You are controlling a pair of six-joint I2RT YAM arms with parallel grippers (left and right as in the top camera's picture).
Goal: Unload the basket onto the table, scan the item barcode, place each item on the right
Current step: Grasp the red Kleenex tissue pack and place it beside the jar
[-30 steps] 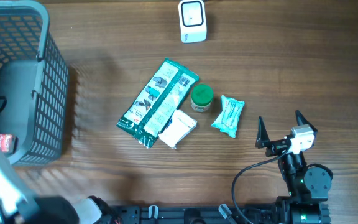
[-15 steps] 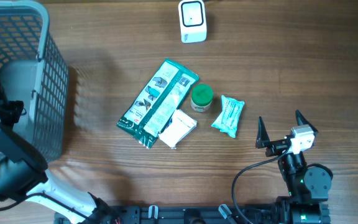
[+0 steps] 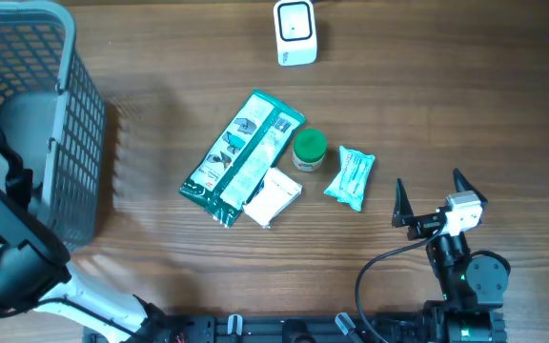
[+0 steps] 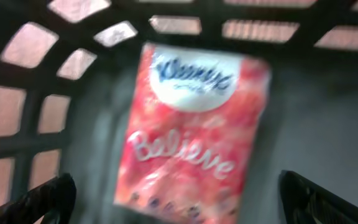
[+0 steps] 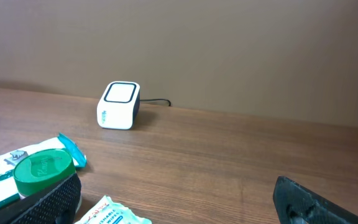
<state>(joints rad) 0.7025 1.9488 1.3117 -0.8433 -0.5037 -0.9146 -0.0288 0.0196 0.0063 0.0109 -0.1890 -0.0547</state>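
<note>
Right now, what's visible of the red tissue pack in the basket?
The red tissue pack is a soft plastic-wrapped pouch, red-pink patterned, with a white oval logo at one end and white script reading "Believe" across it. It lies face up, slightly skewed, on the grey floor of the basket, close to the mesh wall. The image is blurred; no barcode shows.

The jar is hemmed by a pack on its left, a sachet below-left and a pouch just right, while bare table stretches from it to the scanner.
</note>
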